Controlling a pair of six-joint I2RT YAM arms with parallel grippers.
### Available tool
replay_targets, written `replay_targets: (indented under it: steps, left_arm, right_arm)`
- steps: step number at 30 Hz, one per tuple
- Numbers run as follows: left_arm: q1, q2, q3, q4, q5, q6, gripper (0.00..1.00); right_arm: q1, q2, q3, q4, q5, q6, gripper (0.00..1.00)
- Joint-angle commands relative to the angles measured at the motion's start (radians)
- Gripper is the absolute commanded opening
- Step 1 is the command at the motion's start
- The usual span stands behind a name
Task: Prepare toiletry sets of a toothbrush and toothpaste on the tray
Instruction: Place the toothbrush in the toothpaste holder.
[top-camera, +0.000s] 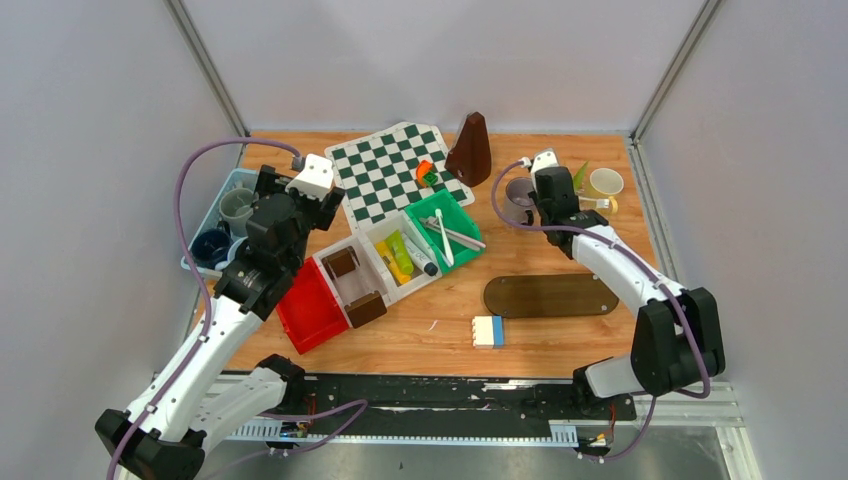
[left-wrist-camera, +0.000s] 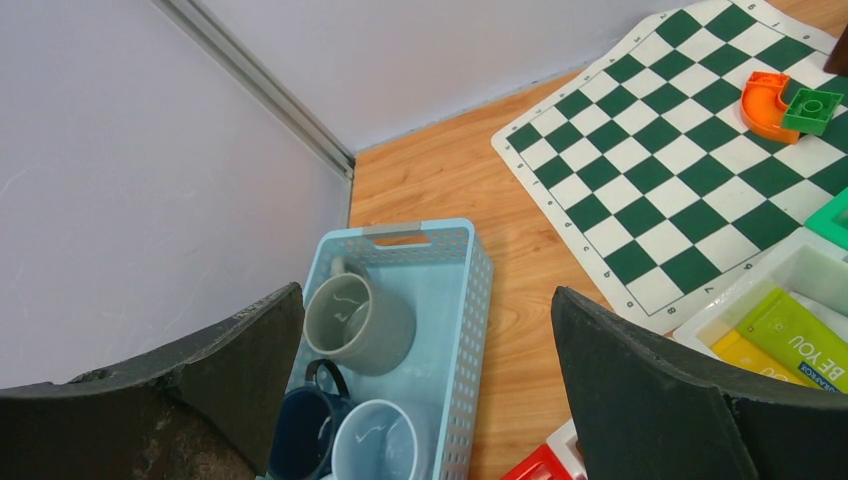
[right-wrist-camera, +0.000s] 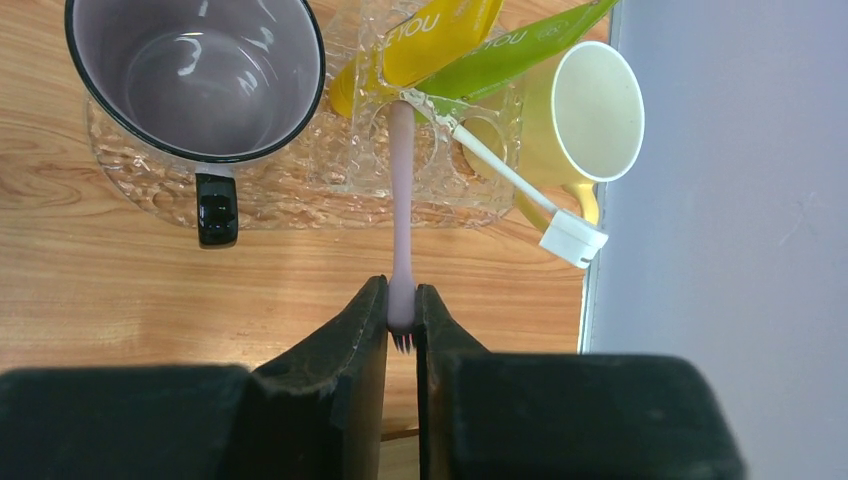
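Observation:
My right gripper (right-wrist-camera: 401, 290) (top-camera: 558, 192) is shut on the bristle end of a slim pinkish-white toothbrush (right-wrist-camera: 401, 200). The toothbrush's other end reaches onto the clear tray (right-wrist-camera: 300, 195), beside a yellow tube (right-wrist-camera: 430, 35) and a green tube (right-wrist-camera: 510, 55). A grey mug (right-wrist-camera: 195, 75) stands on the tray's left and a pale yellow mug (right-wrist-camera: 590, 115) on its right. A second white toothbrush (right-wrist-camera: 520, 190) leans by the yellow mug. My left gripper (left-wrist-camera: 427, 292) (top-camera: 262, 192) is open and empty above a light blue basket (left-wrist-camera: 455, 300) holding grey-green (left-wrist-camera: 355, 320), dark blue (left-wrist-camera: 300, 440) and light blue (left-wrist-camera: 375, 445) mugs.
A white bin (top-camera: 400, 255) holds more tubes and a green bin (top-camera: 445, 235) holds toothbrushes. A red bin and small brown blocks (top-camera: 310, 305) sit beside them. A chessboard (top-camera: 390, 170), a brown metronome (top-camera: 470, 150), a dark oval board (top-camera: 550, 295) and a white-blue block (top-camera: 488, 331) lie around.

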Motion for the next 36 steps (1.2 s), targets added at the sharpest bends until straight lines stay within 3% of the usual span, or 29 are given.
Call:
replay_targets:
  steps: [1,10,18,23,29,36]
  left_arm:
    - [0.007,-0.012,-0.004,0.043,0.004,0.01,1.0]
    - [0.007,-0.013,-0.003,0.041,0.006,0.012,1.0]
    - [0.007,-0.012,-0.004,0.04,0.008,0.013,1.0]
    - [0.008,-0.011,-0.002,0.039,0.01,0.01,1.0]
    - [0.008,-0.006,-0.001,0.042,0.005,-0.004,1.0]
    - [0.015,0.023,0.008,0.045,-0.014,-0.061,1.0]
  right_arm:
    - [-0.013,0.0,-0.016,0.051,-0.002,0.021,0.15]
    - [-0.016,-0.04,0.011,0.039,-0.016,0.056,0.48]
    - [-0.019,-0.106,0.058,0.0,-0.036,0.115,0.64]
    - [-0.019,-0.179,0.109,-0.052,-0.016,0.229,0.84]
    - [-0.019,-0.303,0.146,-0.127,-0.064,0.388,0.99]
    - [-0.019,-0.474,0.14,-0.24,-0.13,0.553,1.0]
